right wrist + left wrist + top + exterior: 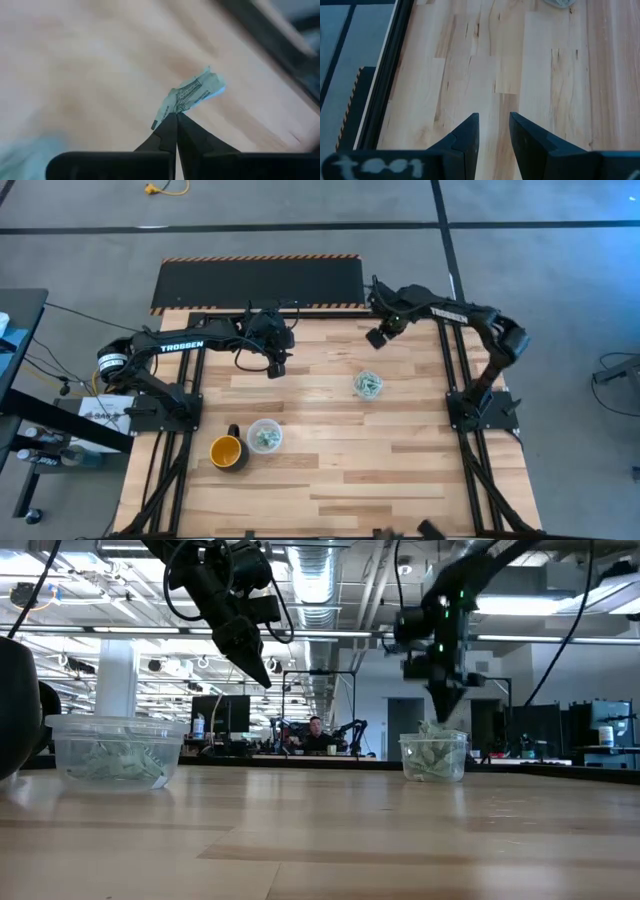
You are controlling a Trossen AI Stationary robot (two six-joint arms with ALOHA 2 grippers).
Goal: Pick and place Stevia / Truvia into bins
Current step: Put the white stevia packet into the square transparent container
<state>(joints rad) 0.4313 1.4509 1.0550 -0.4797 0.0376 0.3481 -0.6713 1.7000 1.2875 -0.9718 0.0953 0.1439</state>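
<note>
**Right gripper carries a sachet, cup lies toward 6 o'clock**

The right gripper (176,116) is pinched tight on one pale green Stevia sachet (192,92), whose long axis slants up and away from the fingertips. In the high view this gripper (378,336) hangs over the wood near the table's far edge; the nearer cup (368,385) sits toward 6 o'clock from it, already holding sachets. The left gripper (493,131) hovers slightly parted and empty over bare wood, with the second cup (264,436) toward its 6 o'clock. Only the wrist view shows the held sachet; the overhead does not.
</note>
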